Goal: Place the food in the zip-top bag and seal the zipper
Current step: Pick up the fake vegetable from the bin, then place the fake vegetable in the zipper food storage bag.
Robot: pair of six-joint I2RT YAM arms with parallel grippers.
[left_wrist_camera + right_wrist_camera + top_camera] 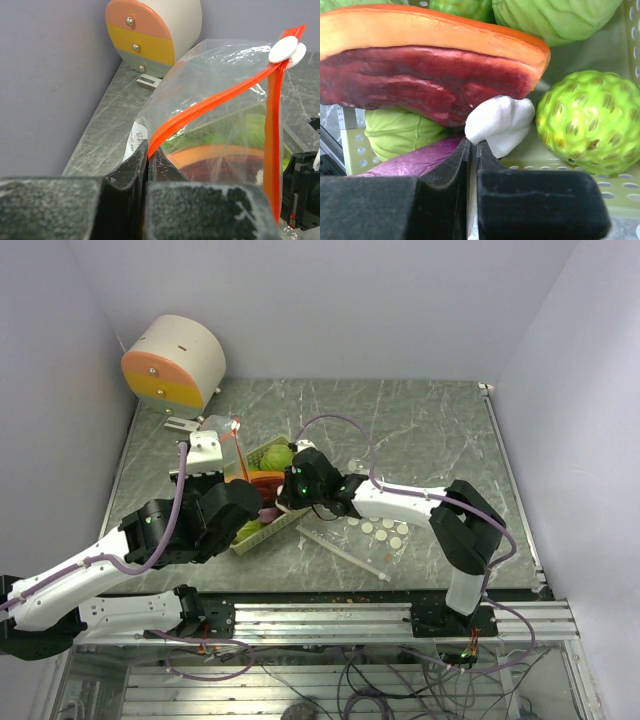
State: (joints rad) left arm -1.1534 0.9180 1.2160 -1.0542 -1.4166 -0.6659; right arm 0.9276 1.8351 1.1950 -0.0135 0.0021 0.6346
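Observation:
My left gripper (148, 156) is shut on the orange zipper strip (210, 102) of the clear zip-top bag (228, 440) and holds it upright at the basket's left end. The bag's white slider (287, 50) sits at the top corner. The pale-green basket (270, 528) holds the food. My right gripper (472, 147) is inside the basket, shut on a white lumpy piece (502, 120). Around it lie a red-orange slab (430, 75), a bumpy light-green ball (587, 122), leafy green pieces (555, 17) and a purple piece (415, 162). No carrot shows.
A cream drum with an orange and yellow face (175, 362) stands at the table's far left corner. A clear sheet with white discs (375, 533) lies right of the basket. Walls close in on the left and back. The table's front rail (350, 615) runs below.

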